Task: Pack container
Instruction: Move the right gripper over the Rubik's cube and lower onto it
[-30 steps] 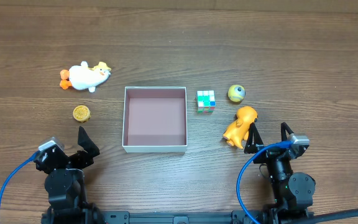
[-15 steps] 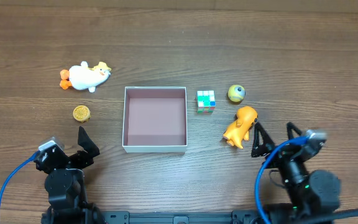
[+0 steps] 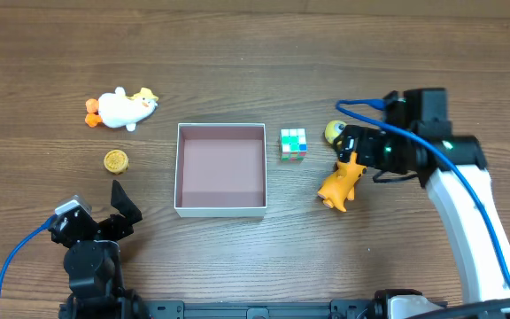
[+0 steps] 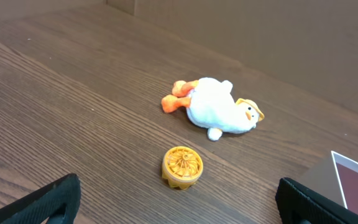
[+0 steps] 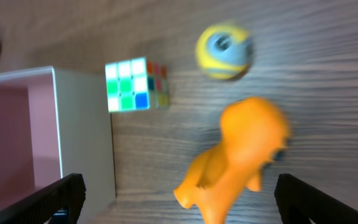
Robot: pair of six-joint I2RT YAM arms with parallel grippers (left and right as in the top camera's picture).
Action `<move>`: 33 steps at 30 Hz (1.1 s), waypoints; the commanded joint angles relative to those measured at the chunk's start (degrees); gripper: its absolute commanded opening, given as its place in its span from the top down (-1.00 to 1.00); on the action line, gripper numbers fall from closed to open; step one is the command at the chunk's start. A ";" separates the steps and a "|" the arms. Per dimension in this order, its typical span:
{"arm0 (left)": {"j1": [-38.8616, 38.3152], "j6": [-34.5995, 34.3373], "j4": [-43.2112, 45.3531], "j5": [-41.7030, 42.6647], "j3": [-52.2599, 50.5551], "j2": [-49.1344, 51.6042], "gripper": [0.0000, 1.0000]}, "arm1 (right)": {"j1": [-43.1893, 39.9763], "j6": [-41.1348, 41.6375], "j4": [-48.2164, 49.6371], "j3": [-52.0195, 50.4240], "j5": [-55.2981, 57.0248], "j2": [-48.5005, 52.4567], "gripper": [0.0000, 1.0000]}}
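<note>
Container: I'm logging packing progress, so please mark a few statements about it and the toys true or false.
1. The container holds nothing. True.
2. The plush duck lies inside it. False: it lies on the table, left of the container, near the orange disc.
3. The colour cube sits on the table right of the container. True.
4. The right gripper is shut on the orange figure. False: it is open above the figure, which lies on the table.
5. The yellow ball is beside the orange figure. True.

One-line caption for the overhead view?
Right tool open over the orange toy; container holds nothing; cube, ball, duck and disc lie around it.
</note>
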 commanded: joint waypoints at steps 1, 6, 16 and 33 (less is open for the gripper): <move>-0.17 1.22 0.26 0.63 -0.48 -0.44 -1.00 | -0.04 -4.24 -0.11 3.78 -6.01 1.60 -1.00; -0.17 1.22 0.26 0.63 -0.48 -0.44 -1.00 | 3.91 -4.61 -1.60 7.30 0.44 1.64 -1.00; -0.17 1.22 0.26 0.63 -0.48 -0.44 -1.00 | 20.33 -2.62 0.31 7.32 20.28 14.78 -1.00; -0.17 1.22 0.26 0.63 -0.48 -0.44 -1.00 | 20.15 4.22 15.82 7.30 18.75 18.95 -1.00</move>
